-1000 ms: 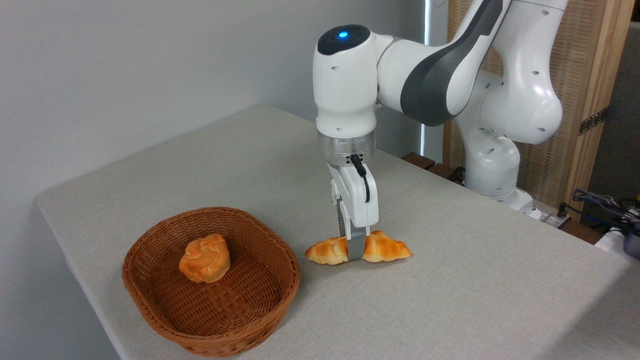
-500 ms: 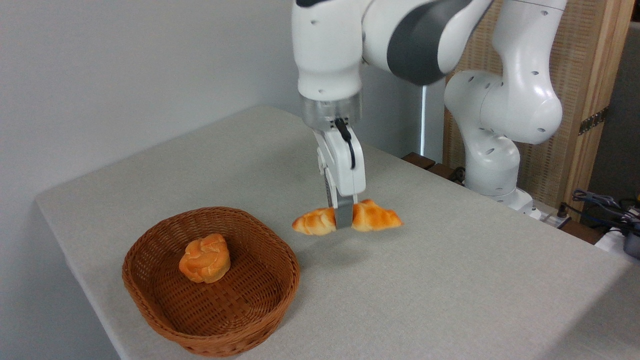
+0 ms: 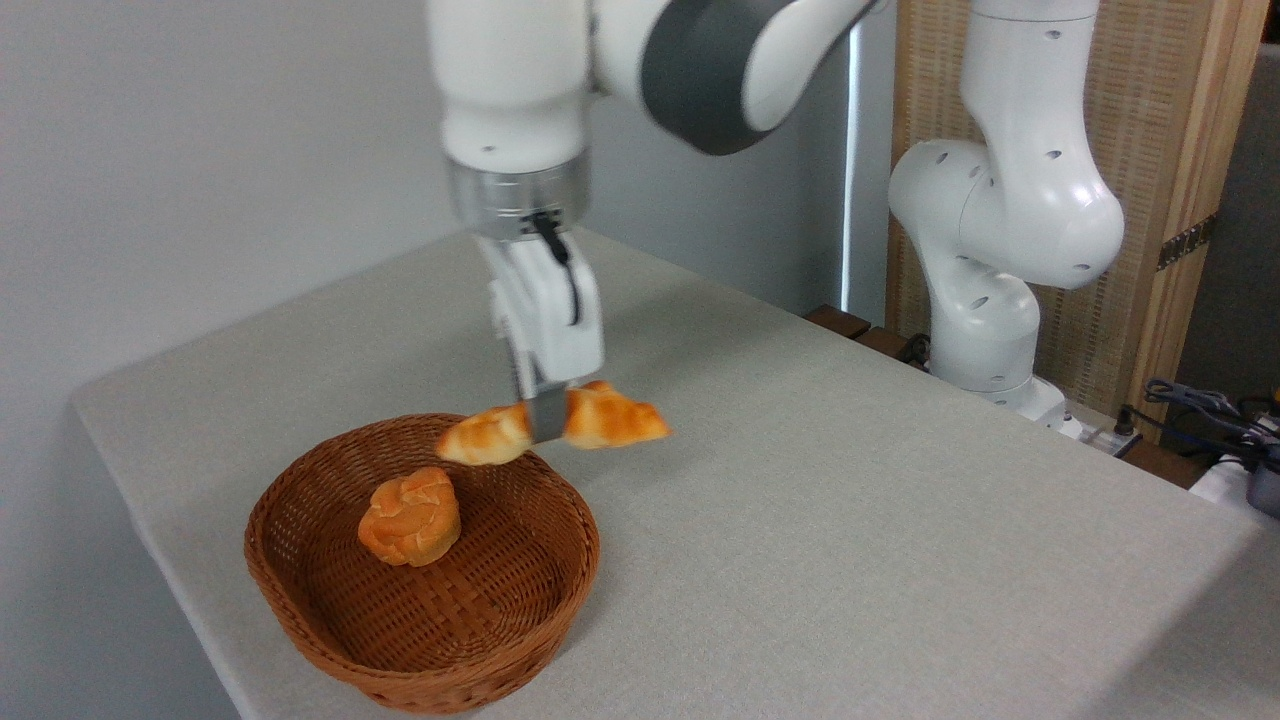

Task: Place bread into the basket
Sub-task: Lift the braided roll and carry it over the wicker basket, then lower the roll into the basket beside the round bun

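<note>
My gripper is shut on the middle of the bread, a long braided golden-orange loaf with pointed ends. The loaf hangs in the air, level, above the far right part of the basket's rim. The basket is a shallow brown wicker one near the table's front left corner. The near finger hides the loaf's middle.
A small round knotted orange bun lies inside the basket, left of centre. The arm's white base stands at the table's far right edge. Cables lie off the table at right. A wooden panel stands behind.
The gripper lifted the bread off the table and carried it left and up, from beside the basket to above its far right rim.
</note>
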Robot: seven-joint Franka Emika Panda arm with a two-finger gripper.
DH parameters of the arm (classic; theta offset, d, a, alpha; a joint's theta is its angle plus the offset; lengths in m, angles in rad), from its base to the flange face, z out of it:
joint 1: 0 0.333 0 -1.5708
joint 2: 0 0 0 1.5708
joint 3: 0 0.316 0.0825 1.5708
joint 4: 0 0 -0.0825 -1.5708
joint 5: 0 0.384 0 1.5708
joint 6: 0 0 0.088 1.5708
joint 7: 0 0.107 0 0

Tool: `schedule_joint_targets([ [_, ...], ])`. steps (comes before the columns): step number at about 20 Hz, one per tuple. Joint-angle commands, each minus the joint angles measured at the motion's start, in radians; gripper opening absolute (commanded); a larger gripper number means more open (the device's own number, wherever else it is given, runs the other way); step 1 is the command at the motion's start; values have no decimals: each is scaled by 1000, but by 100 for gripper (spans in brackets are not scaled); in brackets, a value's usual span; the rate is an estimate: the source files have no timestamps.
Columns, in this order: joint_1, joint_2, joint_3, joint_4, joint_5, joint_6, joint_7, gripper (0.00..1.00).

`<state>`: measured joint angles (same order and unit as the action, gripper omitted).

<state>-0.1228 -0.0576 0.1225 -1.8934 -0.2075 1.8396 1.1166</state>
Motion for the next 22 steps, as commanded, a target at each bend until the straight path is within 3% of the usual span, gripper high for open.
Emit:
schedule_joint_targets([
  [1,-11,175,-32,193,-17,-7,-90,2],
  [5,-11,226,-41,205,-49,163,-90,2],
  [11,-11,235,-41,201,-38,167,-77,40],
  [13,-9,235,-41,201,-36,167,-75,48],
  [15,-9,235,-41,201,-12,165,-67,59],
  [18,-8,235,-41,201,13,164,-64,64],
  [22,-4,235,-38,201,22,164,-35,78],
])
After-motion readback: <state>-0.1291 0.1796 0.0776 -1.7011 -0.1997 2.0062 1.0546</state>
